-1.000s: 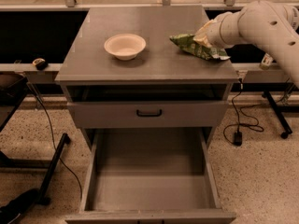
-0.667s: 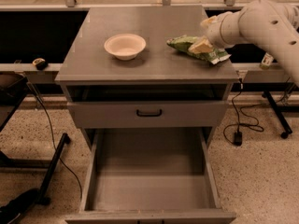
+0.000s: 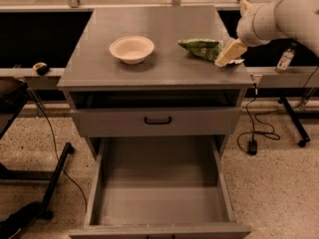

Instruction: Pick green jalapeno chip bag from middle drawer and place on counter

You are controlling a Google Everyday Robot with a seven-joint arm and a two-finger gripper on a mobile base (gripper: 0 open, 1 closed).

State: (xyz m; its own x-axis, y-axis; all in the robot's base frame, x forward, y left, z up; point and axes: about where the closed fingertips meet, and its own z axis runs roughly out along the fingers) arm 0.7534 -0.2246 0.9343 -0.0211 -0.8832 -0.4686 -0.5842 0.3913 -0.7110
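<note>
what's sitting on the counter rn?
On the counter: white paper bowl left, green jalapeno chip bag right. The gripper covers the bag's right end.

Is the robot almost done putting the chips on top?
Nearly. Done: the crinkly green foil chip bag lies on the flat gray counter beside the white paper bowl, out of the wide gray open drawer. In hand: the robot's gripper sits at the bag's right end. Left: moving the gripper away.
</note>
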